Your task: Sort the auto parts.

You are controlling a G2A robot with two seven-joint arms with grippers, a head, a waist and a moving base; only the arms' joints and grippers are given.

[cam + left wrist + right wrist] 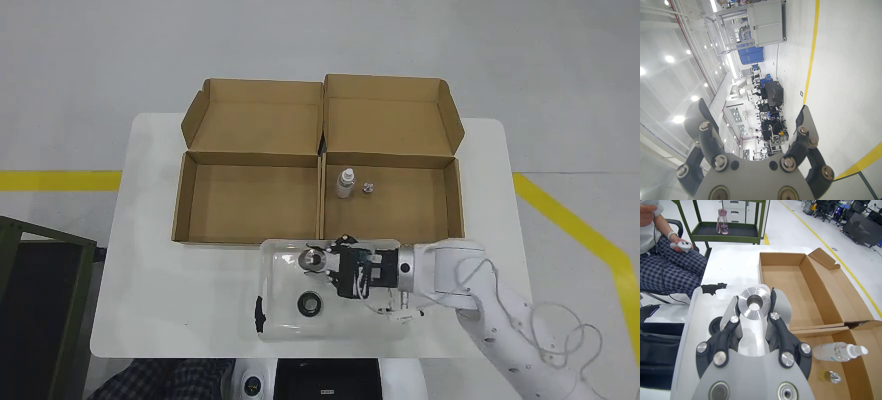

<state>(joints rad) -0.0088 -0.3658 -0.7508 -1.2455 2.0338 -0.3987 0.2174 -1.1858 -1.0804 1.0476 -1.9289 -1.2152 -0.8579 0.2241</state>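
Observation:
My right gripper (754,304) is shut on a shiny metal ring (754,305) with a round hole, held high above the clear plastic tray (694,306). In the top view the same gripper (322,262) and metal ring (317,261) hang over the tray's (280,250) far part. A black round part (311,303) lies in the tray, partly hidden behind a finger (728,311) in the right wrist view. My left gripper (753,111) is open, pointing out at the room with nothing between its fingers.
Two open cardboard boxes stand behind the tray. The left box (247,203) holds nothing. The right box (405,205) holds a white spray bottle (345,182) and a small metal piece (368,186). A green cart (30,300) stands at the table's left.

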